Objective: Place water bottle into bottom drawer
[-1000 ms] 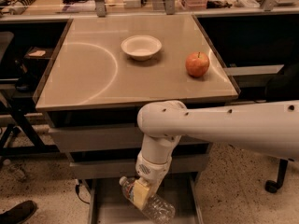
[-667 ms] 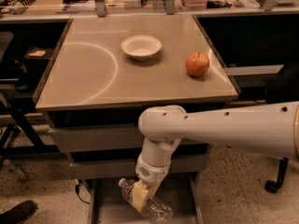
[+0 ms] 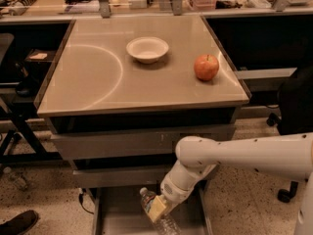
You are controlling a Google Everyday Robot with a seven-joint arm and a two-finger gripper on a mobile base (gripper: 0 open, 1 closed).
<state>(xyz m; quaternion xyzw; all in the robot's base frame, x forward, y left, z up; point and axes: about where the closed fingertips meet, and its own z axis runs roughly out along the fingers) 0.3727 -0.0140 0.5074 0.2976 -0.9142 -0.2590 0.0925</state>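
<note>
The water bottle [image 3: 164,222] is a clear ribbed plastic bottle with a white cap, tilted with the cap up-left, low over the bottom drawer [image 3: 117,214]. That drawer is pulled out, a grey flat tray with low side walls under the cabinet. My gripper [image 3: 157,208] reaches down from the white arm at the right and is shut on the water bottle around its upper body, its yellowish pad against the label. The bottle's lower end runs off the bottom edge of the view.
A white bowl [image 3: 147,49] and a red apple [image 3: 206,66] sit on the tan tabletop [image 3: 98,77]. Two grey drawer fronts [image 3: 117,143] are above the open drawer. A chair base [image 3: 286,192] is at the right, a dark shoe [image 3: 17,223] at the lower left.
The arm's elbow has swung to the right and lower. The gripper and the bottle have moved lower and slightly right over the bottom drawer.
</note>
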